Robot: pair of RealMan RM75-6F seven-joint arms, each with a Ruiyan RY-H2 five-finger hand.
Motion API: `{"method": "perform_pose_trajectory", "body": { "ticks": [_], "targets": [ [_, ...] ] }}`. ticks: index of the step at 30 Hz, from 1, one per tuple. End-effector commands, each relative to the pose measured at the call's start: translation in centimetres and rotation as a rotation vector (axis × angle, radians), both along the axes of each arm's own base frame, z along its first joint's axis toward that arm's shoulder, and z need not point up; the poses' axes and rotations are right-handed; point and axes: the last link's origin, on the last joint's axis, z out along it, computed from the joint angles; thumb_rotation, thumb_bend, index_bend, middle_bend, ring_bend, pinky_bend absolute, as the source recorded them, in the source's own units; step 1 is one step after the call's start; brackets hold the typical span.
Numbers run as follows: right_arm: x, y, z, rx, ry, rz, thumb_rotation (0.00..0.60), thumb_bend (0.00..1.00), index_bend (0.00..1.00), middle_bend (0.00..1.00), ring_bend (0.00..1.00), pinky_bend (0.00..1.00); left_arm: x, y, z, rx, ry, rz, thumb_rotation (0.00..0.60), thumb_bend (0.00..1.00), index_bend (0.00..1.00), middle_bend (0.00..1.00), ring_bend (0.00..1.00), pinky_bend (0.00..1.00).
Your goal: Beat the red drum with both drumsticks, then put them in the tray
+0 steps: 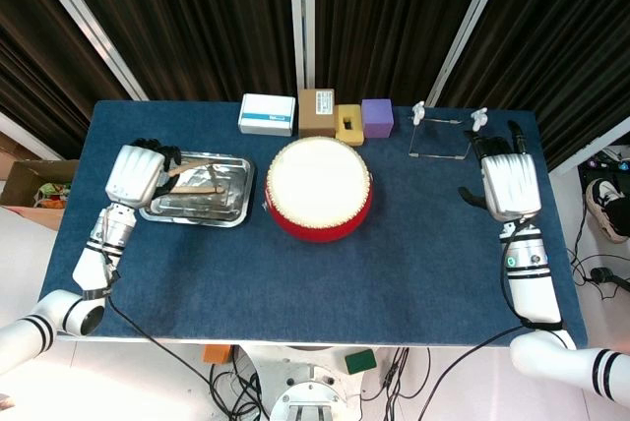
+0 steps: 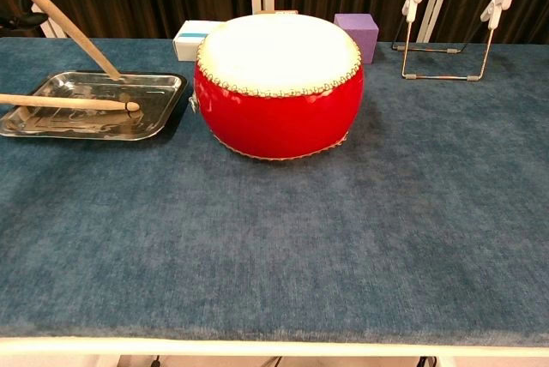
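One red drum (image 1: 318, 189) at the middle of the table (image 1: 295, 283), white skin up. One steel tray (image 1: 197, 190) toward the table's left edge, just beside the drum. Two drumsticks, counted: one flat drumstick (image 2: 69, 103) lying along the tray floor, its tip toward the drum; one slanted drumstick (image 2: 69, 29) with its lower end resting in the tray near the far rim and its upper end raised toward the left, seen clearly in the chest view.

Left hand (image 1: 136, 176) over the tray's left rim, back upward, fingers curled down around the raised end of the slanted drumstick; hard to tell from above how firm the hold is, but wrapped on it as far as can be seen. Right hand (image 1: 510, 187) near the table's right edge, palm down, fingers spread apart and holding nothing, well apart from the drum.

Along the far edge, counted: one white box (image 1: 267, 114), one brown box (image 1: 316, 112), one yellow block (image 1: 348, 125), one purple cube (image 1: 377, 117). One wire stand (image 2: 448, 31) at the far right corner, just beyond the right hand.
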Motion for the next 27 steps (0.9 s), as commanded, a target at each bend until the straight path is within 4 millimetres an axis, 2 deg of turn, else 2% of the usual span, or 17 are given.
{"method": "perform_pose_trajectory", "body": {
  "ticks": [1, 8, 15, 19, 23, 27],
  "targets": [
    [0.2, 0.0, 0.0, -0.001, 0.003, 0.003, 0.6, 0.0, 0.22, 0.38, 0.29, 0.1, 0.5, 0.7, -1.5, -0.01, -0.061, -0.033, 0.6, 0.48, 0.62, 0.62, 0.46, 0.45],
    [0.1, 0.0, 0.1, -0.002, -0.002, -0.005, 0.6, 0.0, 0.21, 0.38, 0.29, 0.1, -0.5, 1.0, -3.3, -0.049, -0.16, -0.002, 0.6, 0.42, 0.61, 0.6, 0.46, 0.45],
    [0.1, 0.0, 0.1, -0.003, -0.007, -0.009, 0.6, 0.0, 0.21, 0.38, 0.29, 0.1, -2.3, 0.8, -4.5, -0.117, -0.368, 0.098, 0.6, 0.37, 0.58, 0.56, 0.44, 0.41],
    [0.1, 0.1, 0.2, -0.005, -0.011, -0.009, 0.6, 0.0, 0.21, 0.38, 0.29, 0.1, -3.4, 0.8, -4.7, -0.156, -0.488, 0.175, 0.6, 0.33, 0.5, 0.47, 0.36, 0.36],
    [0.1, 0.2, 0.3, -0.007, -0.012, -0.012, 0.6, 0.0, 0.21, 0.38, 0.29, 0.1, -4.3, 0.6, -4.4, -0.146, -0.488, 0.197, 0.6, 0.31, 0.41, 0.4, 0.3, 0.33],
    [0.1, 0.3, 0.3, -0.007, -0.013, -0.01, 0.6, 0.0, 0.21, 0.38, 0.29, 0.1, -5.2, 0.7, -3.8, -0.118, -0.463, 0.221, 0.6, 0.31, 0.38, 0.39, 0.29, 0.32]
  ]
}}
